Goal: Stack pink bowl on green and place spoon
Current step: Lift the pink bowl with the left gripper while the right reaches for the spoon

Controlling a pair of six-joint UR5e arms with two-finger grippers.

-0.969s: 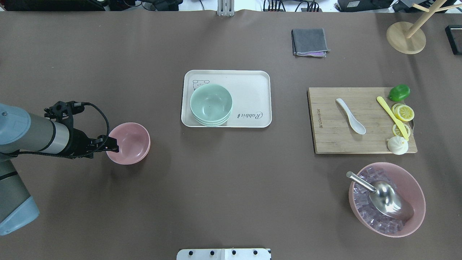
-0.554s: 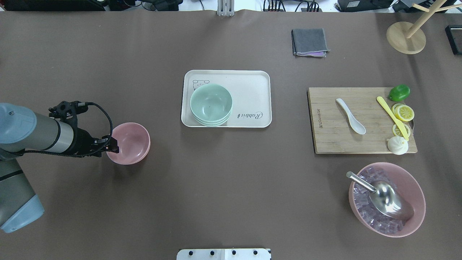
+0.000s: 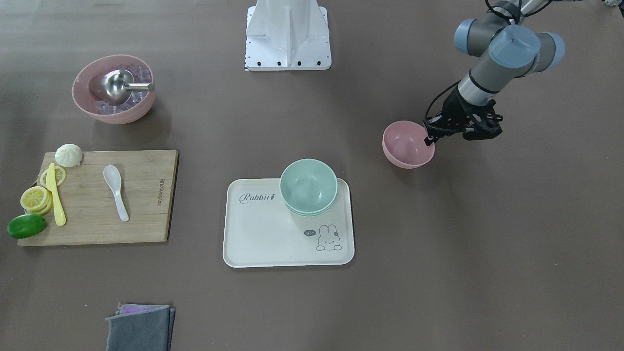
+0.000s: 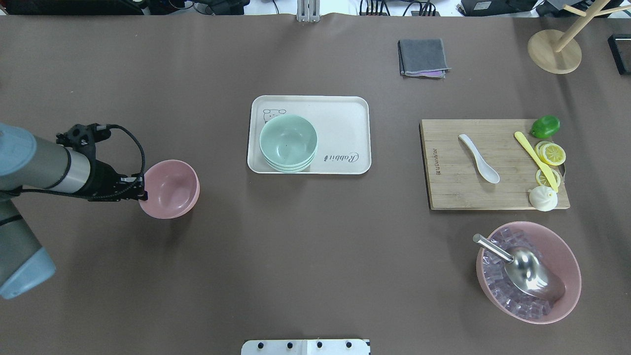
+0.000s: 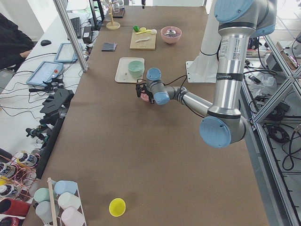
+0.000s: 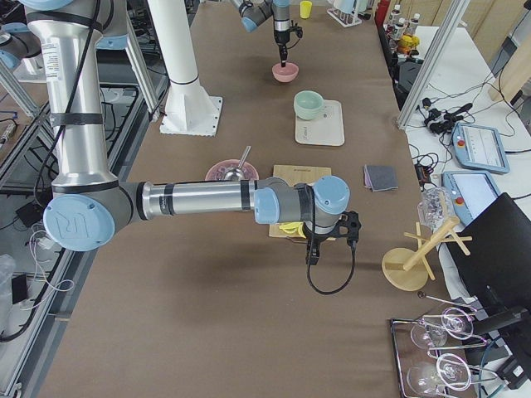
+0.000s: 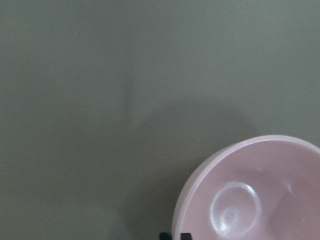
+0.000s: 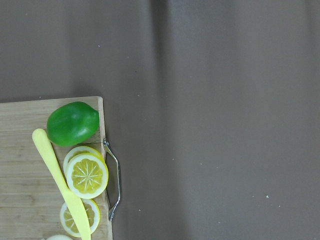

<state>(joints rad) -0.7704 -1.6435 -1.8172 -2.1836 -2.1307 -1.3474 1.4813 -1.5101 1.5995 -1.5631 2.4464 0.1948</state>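
My left gripper (image 4: 144, 194) is shut on the near-left rim of the small pink bowl (image 4: 170, 189) and holds it just above the table, left of the tray. The front view shows the same grip (image 3: 429, 140) on the bowl (image 3: 407, 144). In the left wrist view the bowl (image 7: 250, 195) fills the lower right. A stack of green bowls (image 4: 288, 142) stands on the left half of the white tray (image 4: 345, 118). The white spoon (image 4: 478, 158) lies on the wooden cutting board (image 4: 453, 187). My right gripper (image 6: 309, 257) hovers beyond the board's far right end; I cannot tell its state.
On the board lie a lime (image 4: 545, 126), lemon slices (image 4: 552, 154), a yellow knife (image 4: 535, 159) and a bun (image 4: 543, 198). A large pink bowl of ice with a metal scoop (image 4: 528, 271) stands front right. A grey cloth (image 4: 423, 57) and a wooden stand (image 4: 554, 51) are at the back.
My left gripper has closed in on the pink bowl's rim and lifted it a little; the bowl has shifted slightly left and back with the arm.
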